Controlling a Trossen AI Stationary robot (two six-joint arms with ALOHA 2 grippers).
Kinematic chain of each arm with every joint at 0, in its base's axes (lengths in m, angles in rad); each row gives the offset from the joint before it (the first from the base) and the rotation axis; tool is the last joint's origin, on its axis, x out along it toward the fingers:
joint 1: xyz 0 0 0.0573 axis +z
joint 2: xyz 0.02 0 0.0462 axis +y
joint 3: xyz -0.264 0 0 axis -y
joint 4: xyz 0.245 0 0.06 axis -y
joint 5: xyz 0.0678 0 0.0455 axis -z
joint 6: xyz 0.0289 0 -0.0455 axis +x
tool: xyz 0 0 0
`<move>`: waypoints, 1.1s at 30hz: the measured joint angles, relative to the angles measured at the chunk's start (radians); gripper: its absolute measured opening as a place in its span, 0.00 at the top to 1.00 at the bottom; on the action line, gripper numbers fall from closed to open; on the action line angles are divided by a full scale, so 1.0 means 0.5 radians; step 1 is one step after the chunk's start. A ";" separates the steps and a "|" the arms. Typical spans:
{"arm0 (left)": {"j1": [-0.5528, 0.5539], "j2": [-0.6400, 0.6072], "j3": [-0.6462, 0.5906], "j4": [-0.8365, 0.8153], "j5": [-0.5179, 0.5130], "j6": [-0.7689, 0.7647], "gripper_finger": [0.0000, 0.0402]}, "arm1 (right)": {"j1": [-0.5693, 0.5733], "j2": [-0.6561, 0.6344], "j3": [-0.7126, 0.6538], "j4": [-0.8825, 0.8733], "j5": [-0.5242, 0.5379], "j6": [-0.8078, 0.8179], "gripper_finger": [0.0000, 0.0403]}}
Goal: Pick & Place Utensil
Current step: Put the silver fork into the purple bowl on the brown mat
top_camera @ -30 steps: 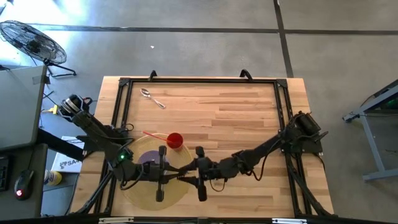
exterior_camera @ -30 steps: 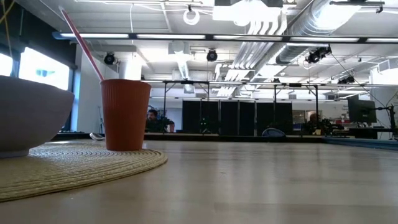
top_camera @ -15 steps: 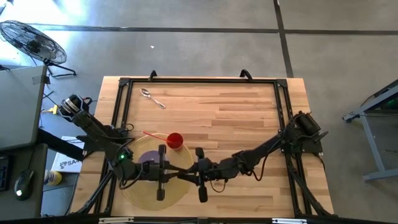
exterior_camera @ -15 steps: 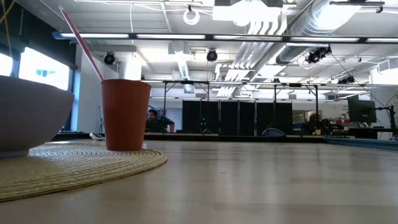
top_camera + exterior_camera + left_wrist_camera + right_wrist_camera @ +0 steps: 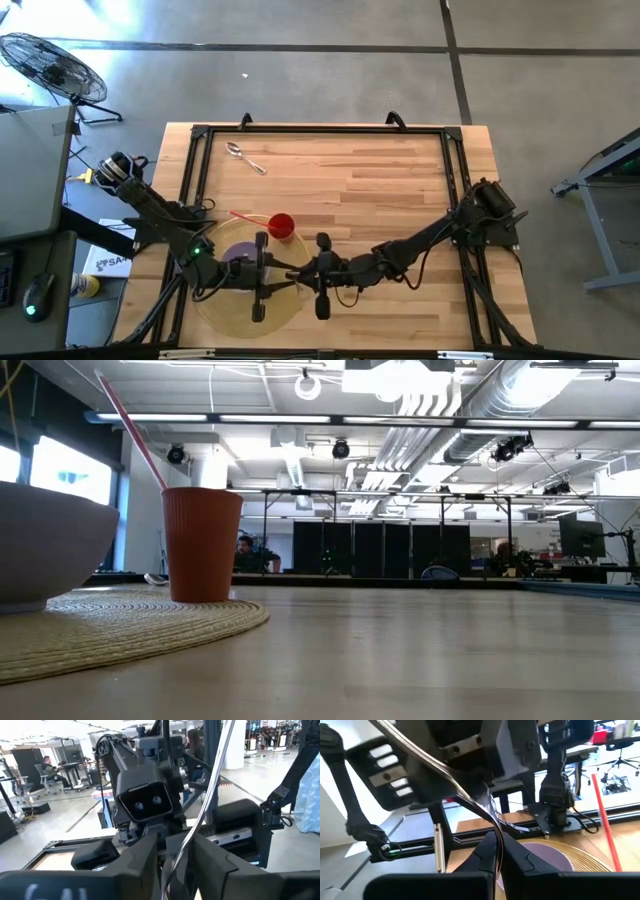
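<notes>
A slim silver utensil (image 5: 296,271) hangs in the air between my two grippers, above the right edge of the woven placemat (image 5: 222,300). My right gripper (image 5: 303,273) points toward the table's left and is shut on the utensil (image 5: 470,795). My left gripper (image 5: 284,274) faces it, open. The utensil's thin shaft (image 5: 200,805) runs into the gap between the left gripper's fingers (image 5: 176,870), and I cannot see it touching them. A second utensil, a spoon (image 5: 245,157), lies flat on the table's far left. The low view shows neither gripper. My right gripper (image 5: 499,845) pinches one end of the utensil (image 5: 492,822) between its two fingers. The fingers lie level and come from the table's right. The utensil is lifted clear, and its free length slants away toward my left gripper.
A purple bowl (image 5: 238,258) sits on the placemat, right under my left gripper. A red cup (image 5: 282,225) with a straw stands at the mat's far edge (image 5: 202,545). Bare wood stretches over the table's far and right parts (image 5: 380,180).
My right gripper has closed on the utensil. My left gripper has stayed in place.
</notes>
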State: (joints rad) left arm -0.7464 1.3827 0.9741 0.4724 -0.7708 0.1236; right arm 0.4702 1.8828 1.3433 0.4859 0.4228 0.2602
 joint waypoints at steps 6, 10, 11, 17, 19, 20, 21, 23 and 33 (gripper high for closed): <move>0.000 -0.002 0.075 0.018 0.001 0.211 0.63 | 0.000 0.001 -0.001 -0.050 0.158 0.012 0.99; 0.001 -0.004 0.199 -0.021 0.070 0.372 0.63 | -0.012 0.002 -0.002 -0.128 0.248 0.052 0.99; 0.001 -0.004 0.229 -0.045 0.089 0.401 0.63 | -0.016 0.002 -0.003 -0.141 0.251 0.054 0.99; 0.000 -0.005 0.336 -0.169 0.166 0.424 0.63 | -0.031 0.003 -0.004 -0.160 0.256 0.072 1.00; 0.000 -0.005 0.337 -0.174 0.214 0.424 0.63 | -0.032 0.003 -0.004 -0.160 0.257 0.071 1.00; 0.000 -0.005 0.337 -0.169 0.241 0.424 0.63 | -0.034 0.003 -0.003 -0.160 0.256 0.075 1.00; 0.000 -0.005 0.338 -0.156 0.271 0.424 0.63 | -0.034 0.003 -0.004 -0.163 0.256 0.082 1.00; 0.000 -0.005 0.340 -0.135 0.330 0.424 0.66 | -0.036 0.003 -0.004 -0.170 0.256 0.091 1.00; 0.001 -0.005 0.341 -0.108 0.248 0.386 0.97 | -0.035 0.005 -0.004 -0.184 0.246 0.102 0.99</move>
State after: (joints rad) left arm -0.7457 1.3804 1.1446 0.4184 -0.6468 0.3166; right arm 0.4525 1.8854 1.3415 0.3940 0.5459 0.3111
